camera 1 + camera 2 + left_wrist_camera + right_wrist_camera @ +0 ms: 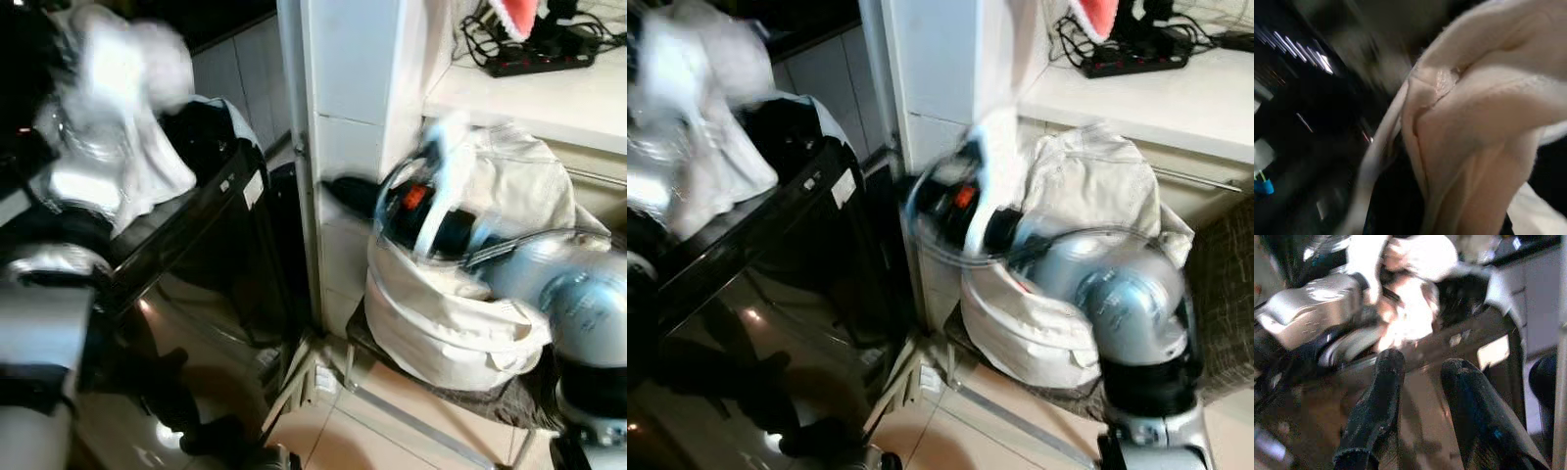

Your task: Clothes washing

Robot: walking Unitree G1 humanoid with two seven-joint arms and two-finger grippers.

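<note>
- Left eye view, upper left: white garment (118, 117), blurred, held up over the open top of the black washing machine (196, 245); its lower folds hang onto the machine's rim.
- Left tool: lies behind the white garment in the eye views; the left wrist view has pale cream cloth (1484, 112) pressed close before the lens, so the cloth seems gripped, though the fingers themselves are hidden and I cannot tell how far they are closed.
- Left arm (39, 323): silver, at the near left edge, rising toward the garment.
- Washing machine: glossy black front with reflections, a small white label (253, 188) near its upper corner; stands just beside a white tiled pillar (353, 117).
- White laundry bag (451, 323): full, on a low stool to the right of the pillar, with a white garment heaped at its top (519, 166).
- Right arm (1127, 294): silver, reaching across the front of the bag toward the machine, blurred.
- Right tool (1420, 401): two black fingers set a narrow gap apart, nothing between them; the machine's front and the held garment (1410, 289) lie beyond.
- Worktop (529, 98): white, upper right, carrying a black power strip (544, 59) with tangled cables.
- Floor (392, 431): pale tiles under the stool.
</note>
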